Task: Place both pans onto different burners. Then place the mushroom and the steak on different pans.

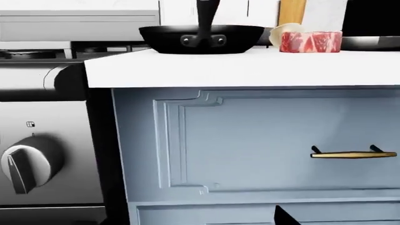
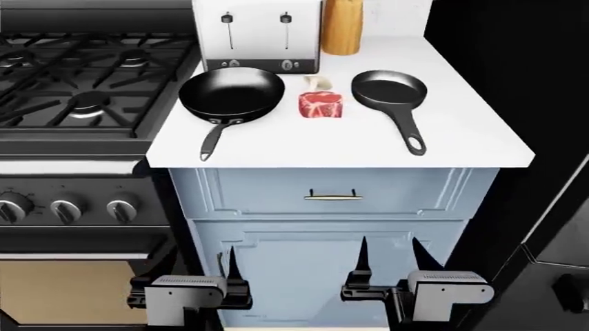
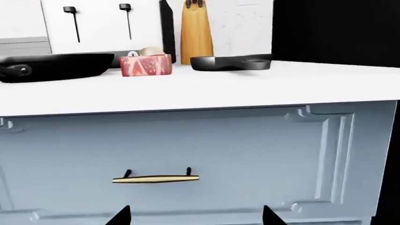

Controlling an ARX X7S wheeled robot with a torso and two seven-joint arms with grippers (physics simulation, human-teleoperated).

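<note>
On the white counter [image 2: 460, 138] the larger pan [image 2: 232, 94] lies beside the stove, handle toward me. The smaller pan [image 2: 390, 88] lies to its right. Between them sits the red steak [image 2: 321, 105], with the pale mushroom [image 2: 318, 83] just behind it. The burners [image 2: 87, 103] on the black stove at left are bare. Both arms hang low before the blue cabinet. My left gripper [image 2: 225, 265] is open and empty; only one fingertip [image 1: 284, 219] shows in its wrist view. My right gripper [image 2: 391, 252] is open, holding nothing. The wrist views show the larger pan [image 1: 201, 38], steak [image 3: 145, 64] and smaller pan [image 3: 228, 62].
A white toaster [image 2: 258, 34] and a wooden block [image 2: 341, 26] stand at the counter's back. A brass drawer handle [image 2: 332, 197] sticks out below the counter edge. Stove knobs [image 2: 69, 209] line the range front. A dark wall bounds the right side.
</note>
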